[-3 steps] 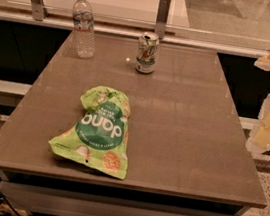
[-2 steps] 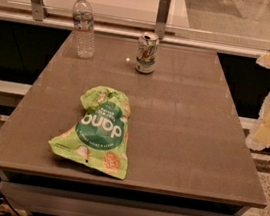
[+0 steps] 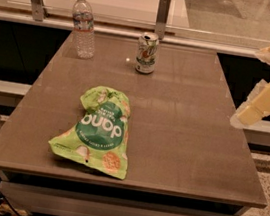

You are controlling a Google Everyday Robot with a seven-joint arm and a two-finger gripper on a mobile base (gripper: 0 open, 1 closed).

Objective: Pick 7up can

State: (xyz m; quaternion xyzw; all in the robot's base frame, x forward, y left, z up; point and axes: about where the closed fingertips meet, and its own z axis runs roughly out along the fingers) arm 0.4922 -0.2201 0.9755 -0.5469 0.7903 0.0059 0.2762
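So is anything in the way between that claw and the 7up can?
Nothing visible. The claw hangs beyond the right edge of the table; the 7up can stands upright near its far edge, with only tabletop between. The water bottle, left of the can, and the snack bag, nearer the front, are off that line.

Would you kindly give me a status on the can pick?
Gripper beyond table's right edge. 7up can upright, far side, untouched. Snack bag, water bottle clear of path.
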